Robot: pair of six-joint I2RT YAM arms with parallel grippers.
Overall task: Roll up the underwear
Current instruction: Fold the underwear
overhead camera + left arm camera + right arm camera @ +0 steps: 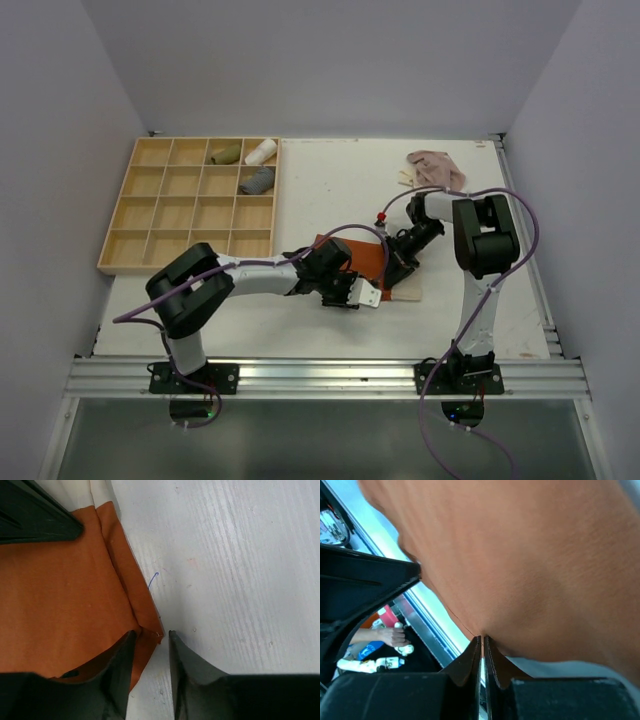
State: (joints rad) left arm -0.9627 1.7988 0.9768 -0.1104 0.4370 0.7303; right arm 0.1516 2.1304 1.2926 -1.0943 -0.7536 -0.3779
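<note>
Likely pre-roll gripping: right gripper (482, 639) pinches the rust-orange cloth underwear (60, 595); left gripper (152, 636), half-open, straddles its near corner and should clamp next

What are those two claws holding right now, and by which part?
The right gripper pinches the rust-orange underwear by its edge. The left gripper holds nothing: its jaws stand apart at a corner of the same garment.

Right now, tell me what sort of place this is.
Likely a robotics lab test cell: plain walls box in a white table, and a left arm and right arm sit on a metal rail.
</note>
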